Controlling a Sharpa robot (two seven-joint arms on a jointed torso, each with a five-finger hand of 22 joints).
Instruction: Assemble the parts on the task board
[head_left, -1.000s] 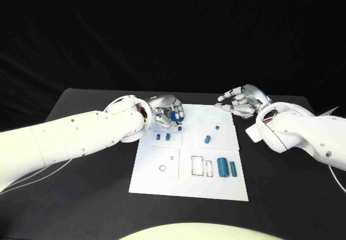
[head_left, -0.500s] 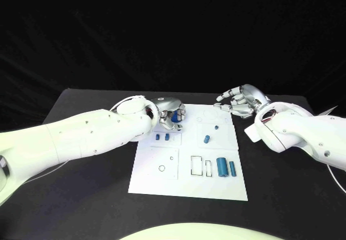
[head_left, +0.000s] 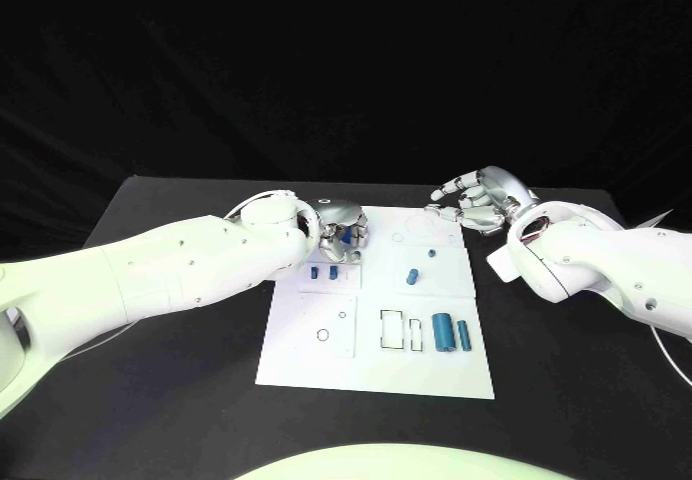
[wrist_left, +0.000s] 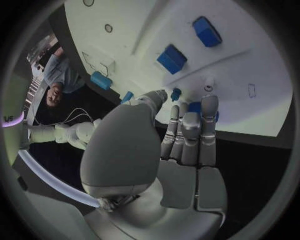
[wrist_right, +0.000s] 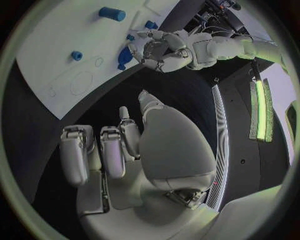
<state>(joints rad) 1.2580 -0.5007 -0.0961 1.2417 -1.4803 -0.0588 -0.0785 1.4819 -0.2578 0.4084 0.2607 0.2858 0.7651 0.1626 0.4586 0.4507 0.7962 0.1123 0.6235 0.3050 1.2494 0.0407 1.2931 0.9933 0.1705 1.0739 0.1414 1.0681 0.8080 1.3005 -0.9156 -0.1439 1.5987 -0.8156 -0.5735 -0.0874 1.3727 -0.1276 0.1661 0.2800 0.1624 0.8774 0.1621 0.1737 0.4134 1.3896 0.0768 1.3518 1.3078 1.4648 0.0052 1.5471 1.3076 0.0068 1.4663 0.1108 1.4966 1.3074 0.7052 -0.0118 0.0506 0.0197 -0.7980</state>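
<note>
I am reaching for a blue part (head_left: 351, 238) with the left hand (head_left: 340, 230) over the far left corner of the task board (head_left: 378, 378) — its long axis unclear; the right hand (head_left: 476, 202) is hovering beside the far right corner, fingers curled, holding nothing

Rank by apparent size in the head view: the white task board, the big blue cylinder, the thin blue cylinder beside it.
1. White task board
2. Big blue cylinder
3. Thin blue cylinder, similar in length but clearly narrower.
</note>
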